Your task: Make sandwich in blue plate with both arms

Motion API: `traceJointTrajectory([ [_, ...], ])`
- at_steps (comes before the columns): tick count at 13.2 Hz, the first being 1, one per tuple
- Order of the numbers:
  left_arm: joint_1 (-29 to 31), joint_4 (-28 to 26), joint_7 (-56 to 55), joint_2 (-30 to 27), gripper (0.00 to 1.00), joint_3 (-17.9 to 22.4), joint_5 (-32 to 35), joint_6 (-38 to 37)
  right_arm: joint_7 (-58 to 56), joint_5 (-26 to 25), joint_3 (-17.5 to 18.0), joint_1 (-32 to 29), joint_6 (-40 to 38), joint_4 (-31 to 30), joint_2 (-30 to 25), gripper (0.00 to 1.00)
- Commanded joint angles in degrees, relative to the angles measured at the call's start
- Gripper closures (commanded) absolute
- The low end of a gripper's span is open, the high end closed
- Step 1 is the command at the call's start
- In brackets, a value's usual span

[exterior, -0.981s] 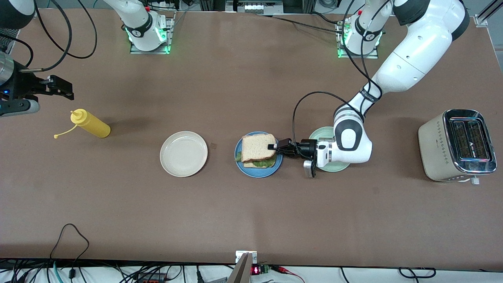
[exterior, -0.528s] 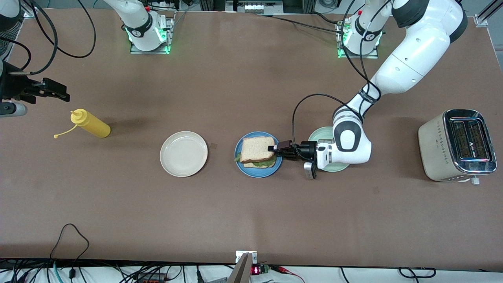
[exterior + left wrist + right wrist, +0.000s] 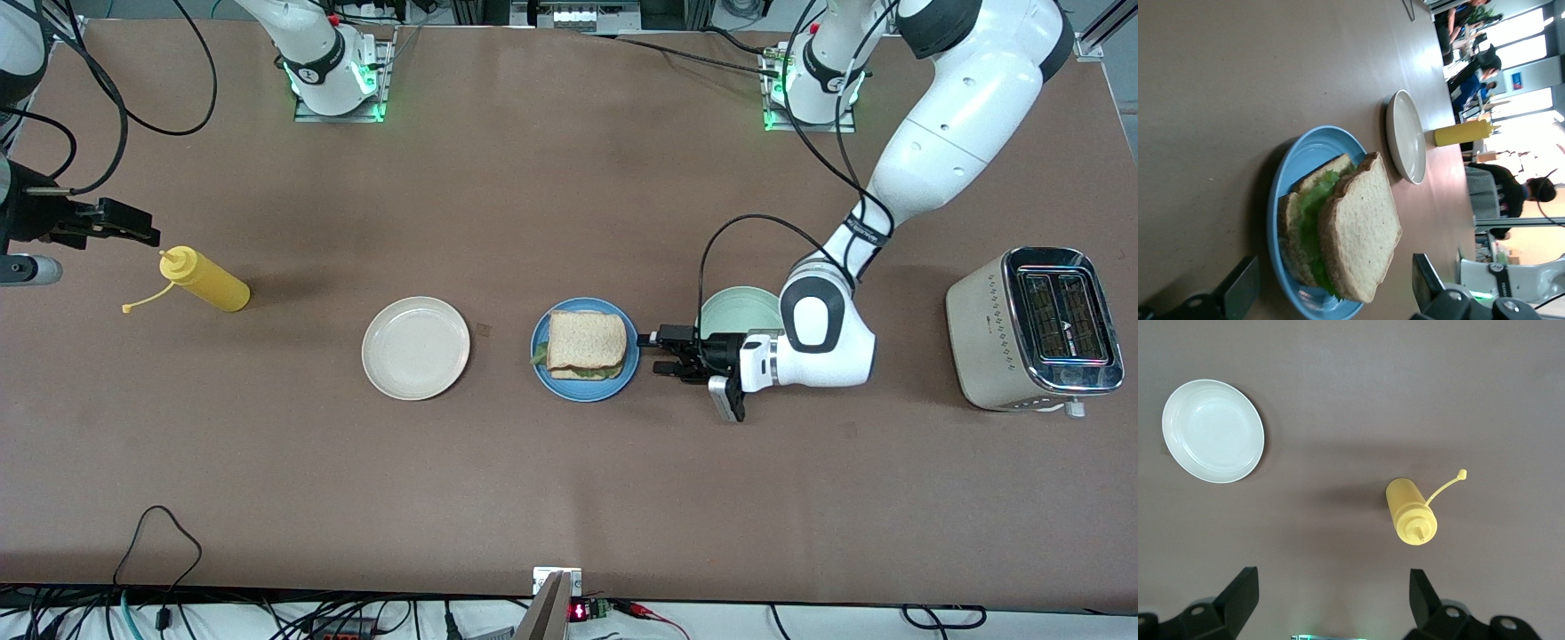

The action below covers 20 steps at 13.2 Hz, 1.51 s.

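The sandwich (image 3: 584, 343) lies on the blue plate (image 3: 582, 391) in the middle of the table, two toast slices with green lettuce between them. My left gripper (image 3: 660, 352) hangs low just off the plate's rim, toward the left arm's end, open and holding nothing. The left wrist view shows the sandwich (image 3: 1358, 237) on the blue plate (image 3: 1293, 170), with the open left gripper (image 3: 1335, 279) short of it. My right gripper (image 3: 129, 233) is open over bare table at the right arm's end. In the right wrist view the right gripper (image 3: 1333, 588) is empty.
A cream plate (image 3: 415, 348) sits beside the blue plate toward the right arm's end. A yellow squeeze bottle (image 3: 204, 280) stands upright near the right gripper. A pale green plate (image 3: 742, 307) lies partly under the left wrist. A toaster (image 3: 1036, 329) stands at the left arm's end.
The left gripper opened, let go of the top toast slice and drew back off the plate toward the left arm's end. The slice now lies flat on the lettuce.
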Motion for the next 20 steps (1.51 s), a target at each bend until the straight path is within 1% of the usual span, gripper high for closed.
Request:
traceJointTrajectory([
  [1, 1.3, -0.9, -9.6, -6.6, 0.0, 0.9, 11.8, -5.4, 4.7, 1.8, 0.4, 0.4, 0.0, 1.1, 1.4, 0.0],
  [3, 3.4, -0.9, -16.5, -10.7, 0.0, 0.8, 23.6, -10.5, 7.0, 1.8, 0.6, 0.7, -0.5, 1.1, 1.3, 0.0],
  [5, 5.3, -0.8, -19.7, -14.4, 0.0, 1.1, 32.5, -17.2, 6.1, 1.0, 0.6, 2.8, -0.9, 0.9, 0.9, 0.0],
  [6, 7.4, -0.8, -21.0, -16.9, 0.0, 1.1, 39.3, -21.3, 6.6, 0.0, 0.5, 3.0, -1.1, 0.6, 0.8, 0.0],
  [9, 8.0, 0.0, -27.2, -24.2, 0.0, 1.1, 49.1, -31.5, 7.0, -0.4, 0.5, 3.5, -0.4, -0.3, 0.2, 0.0],
  [10, 8.0, 1.5, -28.6, -25.7, 0.0, 1.1, 50.9, -35.7, 7.0, -0.4, 0.5, 3.5, -0.1, -0.6, 0.1, 0.0],
  [11, 8.0, 4.2, -29.2, -26.9, 0.0, 1.1, 53.1, -40.4, 7.0, -0.4, 0.5, 3.4, 0.0, -0.8, 0.1, 0.0],
  [13, 7.9, 12.0, -31.6, -27.7, 0.0, 0.6, 59.7, -49.9, 7.0, -0.4, 0.5, 3.4, 0.9, -2.2, -1.0, 0.0],
  [14, 7.8, 15.4, -32.1, -27.9, 0.0, 0.7, 61.9, -53.6, 7.0, -0.4, 0.5, 3.4, 2.0, -3.6, -1.7, 0.0],
  [15, 7.3, 16.8, -32.4, -29.4, 0.0, 1.2, 62.8, -55.0, 7.0, -0.4, 0.5, 3.4, 2.5, -4.0, -2.0, 0.0],
  [16, 6.7, 16.8, -32.4, -32.0, 0.0, 2.9, 63.2, -54.9, 7.0, -0.4, 0.5, 3.4, 2.5, -4.0, -2.0, 0.0],
  [17, 1.8, 16.7, -33.3, -34.6, 0.0, 8.8, 63.2, -54.8, 7.0, -0.4, 0.5, 3.4, 2.5, -4.0, -2.0, 0.0],
  [18, -3.0, 16.6, -35.9, -36.4, 0.0, 15.7, 62.3, -54.6, 7.0, -0.4, 0.5, 3.5, 2.5, -4.0, -1.9, 0.0],
  [19, -6.3, 16.4, -38.3, -37.8, 0.0, 19.5, 61.6, -53.7, 7.0, -0.4, 0.5, 3.4, 2.6, -4.0, -1.9, 0.0],
  [20, -9.0, 14.5, -40.7, -40.2, 0.0, 23.3, 61.3, -50.7, 7.0, -0.3, 0.5, 3.4, 2.6, -4.0, -1.8, 0.0],
])
